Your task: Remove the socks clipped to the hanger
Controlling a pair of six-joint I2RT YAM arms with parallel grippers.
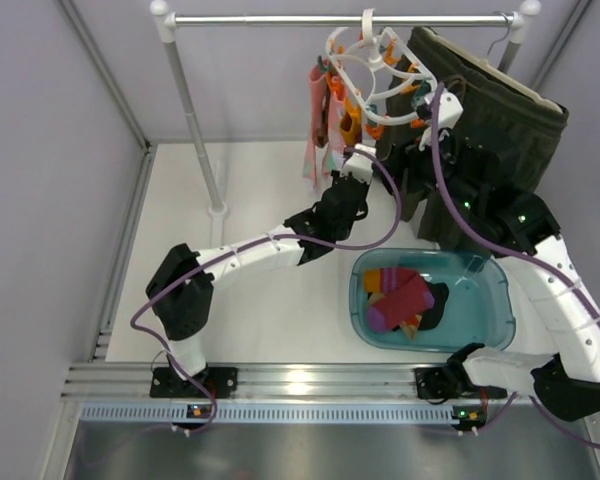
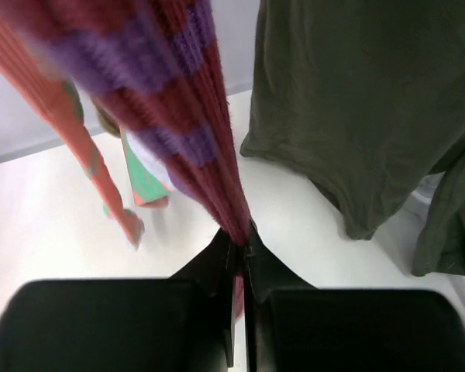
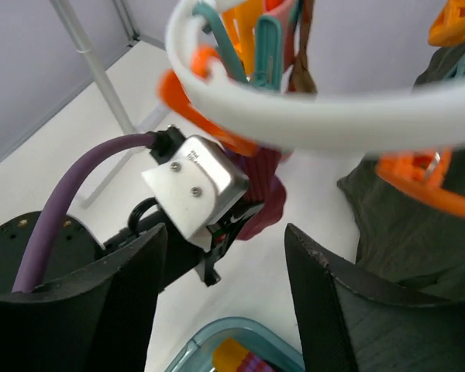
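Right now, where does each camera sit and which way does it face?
Top external: above, behind the bases, looking down on hanger, basin, both arms.
Left wrist: looks out along left gripper, shut on a striped sock.
Right wrist: faces the hanger's ring, framed by the open right gripper.
Shared: both wrist views show that sock.

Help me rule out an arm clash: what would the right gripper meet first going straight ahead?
Probably the left arm's silver wrist plate, dead ahead of the open right gripper; the hanger ring passes higher. Depth is unclear.
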